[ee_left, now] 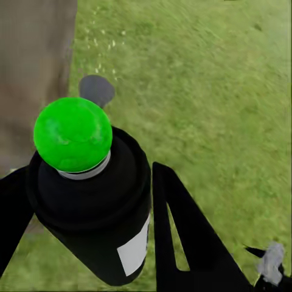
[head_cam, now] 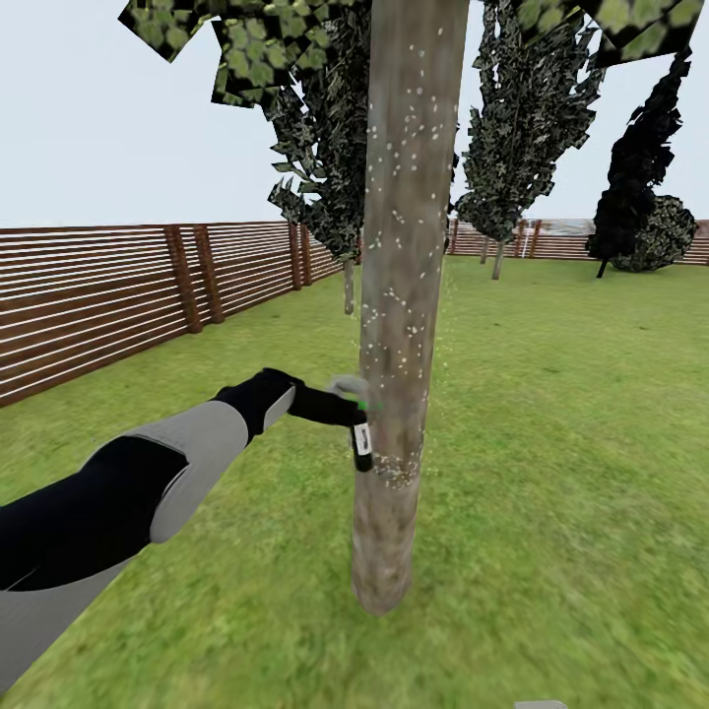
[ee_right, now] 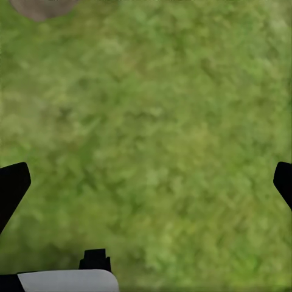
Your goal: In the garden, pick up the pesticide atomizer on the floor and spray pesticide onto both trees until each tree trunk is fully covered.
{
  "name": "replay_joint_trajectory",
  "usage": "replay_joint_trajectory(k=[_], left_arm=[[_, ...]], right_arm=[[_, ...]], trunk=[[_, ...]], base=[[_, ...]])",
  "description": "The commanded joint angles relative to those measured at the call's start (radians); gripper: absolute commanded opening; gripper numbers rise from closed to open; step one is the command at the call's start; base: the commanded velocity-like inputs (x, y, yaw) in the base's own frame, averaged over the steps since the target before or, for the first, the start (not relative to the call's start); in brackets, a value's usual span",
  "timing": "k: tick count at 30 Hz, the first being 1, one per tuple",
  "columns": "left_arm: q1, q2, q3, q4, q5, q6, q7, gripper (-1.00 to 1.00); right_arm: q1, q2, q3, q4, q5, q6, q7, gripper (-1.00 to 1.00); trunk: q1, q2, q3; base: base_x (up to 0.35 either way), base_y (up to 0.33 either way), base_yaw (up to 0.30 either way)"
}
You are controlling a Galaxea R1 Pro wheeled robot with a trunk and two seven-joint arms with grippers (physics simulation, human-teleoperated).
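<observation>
A tree trunk [head_cam: 404,295] of mottled grey-brown bark rises straight ahead in the head view, dotted with white pesticide specks [head_cam: 392,295] from about knee height upward. My left gripper [head_cam: 343,404] reaches in from the left and is shut on the pesticide atomizer [head_cam: 362,438], held close against the trunk's left side. In the left wrist view the atomizer [ee_left: 91,201] is a black can with a bright green cap and a white label, gripped between two black fingers [ee_left: 182,237], with the trunk [ee_left: 33,73] just beyond. My right gripper [ee_right: 146,182] hangs open over grass.
A brown slat fence [head_cam: 98,295] runs along the left and far side of the lawn [head_cam: 571,443]. Smaller trees [head_cam: 512,128] and a dark narrow column [head_cam: 640,167] stand farther back. Leafy canopy [head_cam: 256,49] hangs overhead.
</observation>
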State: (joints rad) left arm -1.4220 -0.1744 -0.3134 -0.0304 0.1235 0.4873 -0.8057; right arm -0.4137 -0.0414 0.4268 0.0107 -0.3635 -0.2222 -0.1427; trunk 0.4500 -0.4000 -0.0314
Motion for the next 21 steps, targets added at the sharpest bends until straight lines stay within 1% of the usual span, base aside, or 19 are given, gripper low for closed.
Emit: replay_joint_trajectory(k=[1, 2, 3, 4, 5, 6, 7, 8, 9, 10, 13, 14, 15, 16, 17, 18, 19, 20, 21], left_arm=[[0.0, 0.0, 0.012, 0.0, 0.005, 0.003, 0.085, -1.0], [0.0, 0.0, 0.012, 0.0, 0.006, 0.004, 0.166, -1.0], [0.001, 0.0, 0.011, 0.0, 0.007, 0.004, 0.174, -1.0], [0.005, 0.0, 0.01, 0.0, 0.007, 0.005, 0.112, -1.0], [0.008, 0.0, 0.01, 0.0, 0.007, 0.004, -0.032, -1.0], [0.008, 0.0, 0.01, -0.001, 0.007, 0.004, -0.137, -1.0], [0.009, 0.0, 0.009, -0.002, 0.007, 0.004, -0.211, -1.0], [0.009, 0.0, 0.009, -0.003, 0.007, 0.003, -0.302, -1.0], [0.009, 0.0, 0.008, -0.005, 0.007, 0.003, -0.352, -1.0], [0.009, 0.0, 0.008, -0.006, 0.007, 0.002, -0.379, -1.0], [0.009, 0.0, 0.008, -0.006, 0.007, 0.002, -0.411, -1.0], [0.009, 0.0, 0.009, -0.006, 0.007, 0.002, -0.412, -1.0], [0.009, 0.0, 0.01, -0.004, 0.006, 0.002, -0.396, -1.0], [0.009, 0.0, 0.01, -0.003, 0.006, 0.002, -0.327, -1.0], [0.009, 0.0, 0.011, -0.002, 0.007, 0.002, -0.201, -1.0], [0.012, 0.0, 0.01, -0.001, 0.008, 0.002, -0.022, -1.0], [0.021, 0.0, 0.01, -0.001, 0.008, 0.002, 0.053, -1.0], [0.037, 0.0, 0.01, -0.001, 0.008, 0.002, 0.091, -1.0], [0.054, 0.0, 0.01, 0.0, 0.008, -0.006, 0.111, -1.0]], right_arm=[[0.0, 0.0, 0.0, 0.0, 0.0, 0.0, 0.0, 1.0], [0.0, 0.0, 0.0, 0.0, 0.0, 0.0, 0.0, 1.0], [0.0, 0.0, 0.0, 0.0, 0.0, 0.0, 0.0, 1.0], [0.0, 0.0, 0.0, 0.0, 0.0, 0.0, 0.0, 1.0], [0.0, 0.0, 0.0, 0.0, 0.0, 0.0, 0.0, 1.0], [0.0, 0.0, 0.0, 0.0, 0.0, 0.0, 0.0, 1.0], [0.0, 0.0, 0.0, 0.0, 0.0, 0.0, 0.0, 1.0], [0.0, 0.0, 0.0, 0.0, 0.0, 0.0, 0.0, 1.0], [0.0, 0.0, 0.0, 0.0, 0.0, 0.0, 0.0, 1.0], [0.0, 0.0, 0.0, 0.0, 0.0, 0.0, 0.0, 1.0], [0.0, 0.0, 0.0, 0.0, 0.0, 0.0, 0.0, 1.0], [0.0, 0.0, 0.0, 0.0, 0.0, 0.0, 0.0, 1.0], [0.0, 0.0, 0.001, 0.0, 0.0, 0.0, 0.0, 1.0], [0.0, 0.0, 0.0, 0.0, 0.0, 0.0, 0.0, 1.0], [0.0, 0.0, 0.0, 0.0, 0.0, 0.0, 0.0, 1.0], [0.0, 0.0, 0.0, 0.0, 0.0, 0.0, 0.0, 1.0], [0.0, 0.0, 0.0, 0.0, 0.0, 0.0, 0.0, 1.0], [0.0, 0.0, 0.0, 0.0, 0.0, 0.0, 0.0, 1.0], [0.0, 0.0, 0.0, 0.0, 0.0, 0.0, 0.0, 1.0]], trunk=[[0.0, 0.0, 0.0], [0.0, 0.0, 0.0], [0.0, 0.0, 0.0], [0.0, 0.0, 0.0], [0.0, 0.0, 0.0], [0.0, 0.0, 0.0], [0.0, 0.0, 0.0], [0.0, 0.0, 0.0], [0.0, 0.0, 0.0], [0.0, 0.0, 0.0], [0.0, 0.0, 0.0], [0.0, 0.0, 0.0], [0.0, 0.0, 0.0], [0.0, 0.0, 0.0], [0.0, 0.0, 0.0], [0.0, 0.0, 0.0], [0.0, 0.0, 0.0], [0.0, 0.0, 0.0], [0.0, 0.0, 0.0]], base=[[0.0, 0.0, 0.0], [0.0, 0.0, 0.0], [0.0, 0.0, 0.0], [0.0, 0.0, 0.0], [0.0, 0.0, 0.0], [0.0, 0.0, 0.0], [0.0, 0.0, 0.0], [0.0, 0.0, 0.0], [0.0, 0.0, 0.0], [0.0, 0.0, 0.0], [0.0, 0.0, 0.0], [0.0, 0.0, 0.0], [0.0, 0.0, 0.0], [0.0, 0.0, 0.0], [0.0, 0.0, 0.0], [0.0, 0.0, 0.0], [0.0, 0.0, 0.0], [0.0, 0.0, 0.0], [0.0, 0.0, 0.0]])
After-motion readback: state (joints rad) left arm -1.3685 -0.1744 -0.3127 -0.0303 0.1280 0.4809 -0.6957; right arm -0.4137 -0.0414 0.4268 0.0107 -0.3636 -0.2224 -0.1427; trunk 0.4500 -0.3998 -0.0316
